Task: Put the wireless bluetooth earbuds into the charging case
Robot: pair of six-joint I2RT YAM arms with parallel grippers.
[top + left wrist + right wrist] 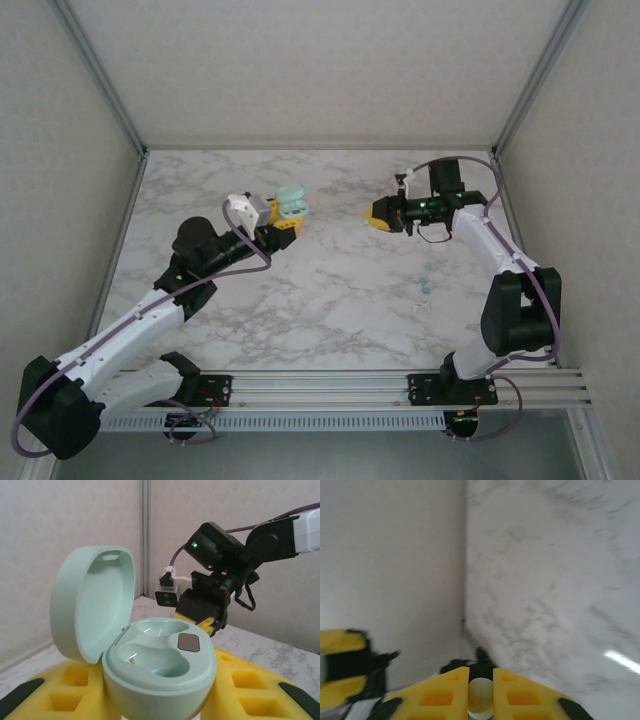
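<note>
Left wrist view: my left gripper (284, 224) is clamped on the open case (160, 665) — lid up, both wells empty. My right gripper (377, 213), raised opposite it, is closed on one pale earbud (480, 694). A second earbud (425, 287) lies on the table (330, 300) near my right arm.
</note>
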